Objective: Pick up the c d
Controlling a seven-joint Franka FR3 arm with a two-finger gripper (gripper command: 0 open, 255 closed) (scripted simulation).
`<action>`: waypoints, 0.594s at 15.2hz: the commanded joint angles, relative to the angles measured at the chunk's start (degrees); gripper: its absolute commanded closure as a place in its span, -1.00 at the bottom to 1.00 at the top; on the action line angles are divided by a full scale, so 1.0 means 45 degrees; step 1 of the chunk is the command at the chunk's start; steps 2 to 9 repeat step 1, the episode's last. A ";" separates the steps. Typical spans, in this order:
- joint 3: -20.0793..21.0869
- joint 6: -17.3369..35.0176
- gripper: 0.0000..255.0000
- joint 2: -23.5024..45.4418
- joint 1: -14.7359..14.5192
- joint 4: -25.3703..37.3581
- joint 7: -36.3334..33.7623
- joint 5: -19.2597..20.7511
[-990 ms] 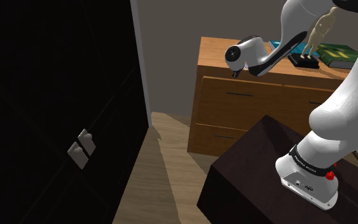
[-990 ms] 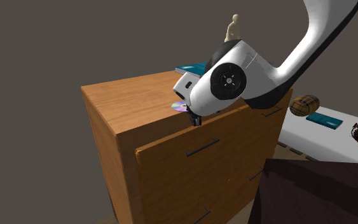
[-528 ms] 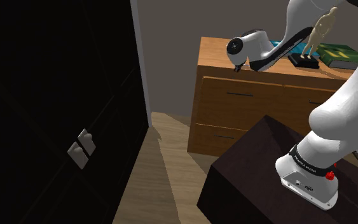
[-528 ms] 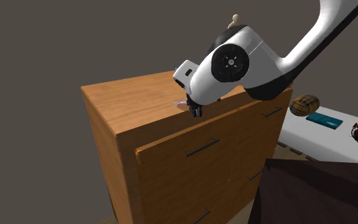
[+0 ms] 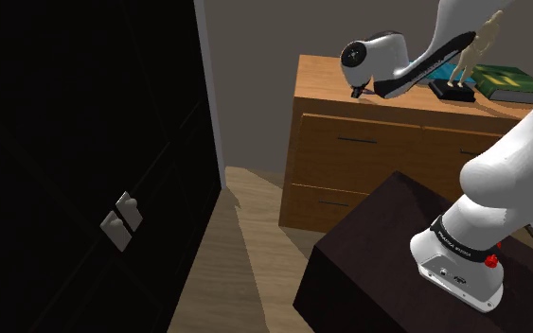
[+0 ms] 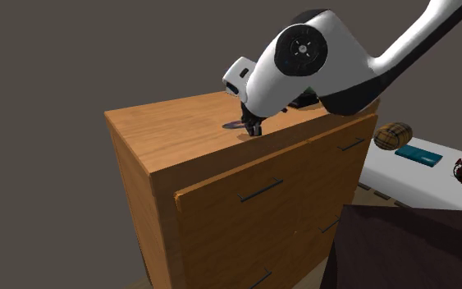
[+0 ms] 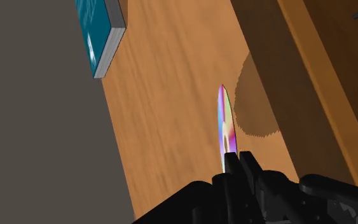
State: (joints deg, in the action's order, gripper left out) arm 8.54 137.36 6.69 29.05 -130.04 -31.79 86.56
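Observation:
The CD (image 7: 226, 125) is a thin iridescent disc, seen edge-on and clasped between my black fingertips (image 7: 230, 163). My gripper (image 7: 238, 163) is shut on it, and the disc casts a round shadow on the wooden dresser top (image 7: 165, 114) beneath. In the second exterior view, the gripper (image 6: 253, 127) hangs just above the dresser top (image 6: 171, 131) near its front edge, and a sliver of the CD (image 6: 233, 125) pokes out beside it. The shoulder view shows the gripper (image 5: 355, 93) over the dresser (image 5: 321, 80).
A teal book (image 7: 101, 32) lies further back on the dresser. A wooden figurine (image 5: 472, 52) and a green book (image 5: 506, 80) stand at the dresser's far end. A dark wardrobe (image 5: 84, 161) takes up the shoulder view's left. A small barrel (image 6: 395, 135) sits on a white surface beyond.
The gripper has risen from the dresser's front edge with the CD in it. The disc, flat on the wood a second ago, now hangs off the surface.

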 commanded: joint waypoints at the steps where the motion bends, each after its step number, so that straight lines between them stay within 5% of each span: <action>1: 0.0007 0.0003 1.00 -0.0109 0.0005 -0.0014 0.0145 -0.0120; 9: 0.0007 0.0003 1.00 -0.0109 0.0005 -0.0014 0.0145 -0.0120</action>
